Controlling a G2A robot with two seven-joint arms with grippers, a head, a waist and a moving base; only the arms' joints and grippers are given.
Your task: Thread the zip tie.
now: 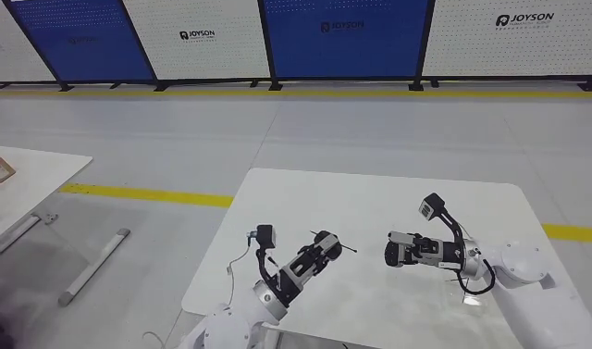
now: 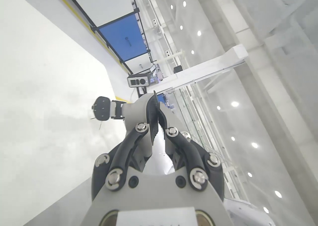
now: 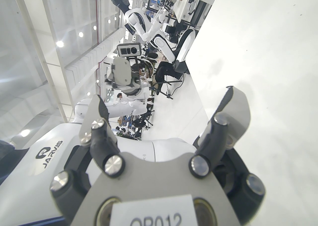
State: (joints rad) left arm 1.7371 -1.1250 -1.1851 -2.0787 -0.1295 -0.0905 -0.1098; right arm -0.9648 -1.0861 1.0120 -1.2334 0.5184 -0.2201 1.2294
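Left gripper [image 2: 156, 106]: fingers pressed together, clamped on the zip tie [image 1: 349, 249] right at the tips. The tie is a thin black strip held above the table [image 1: 370, 196]. In the top view its long axis runs crosswise to the fingers. One end sticks out past the tips and points toward the right gripper [image 1: 396, 252]; a shorter stub pokes out the opposite side. Right gripper: fingers spread wide, facing the left gripper, clear of the tie's near end.

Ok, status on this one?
Left gripper shut on zip tie, above the table. Right gripper open, facing it, apart. No loop visible. Nothing but the tie's end between them.
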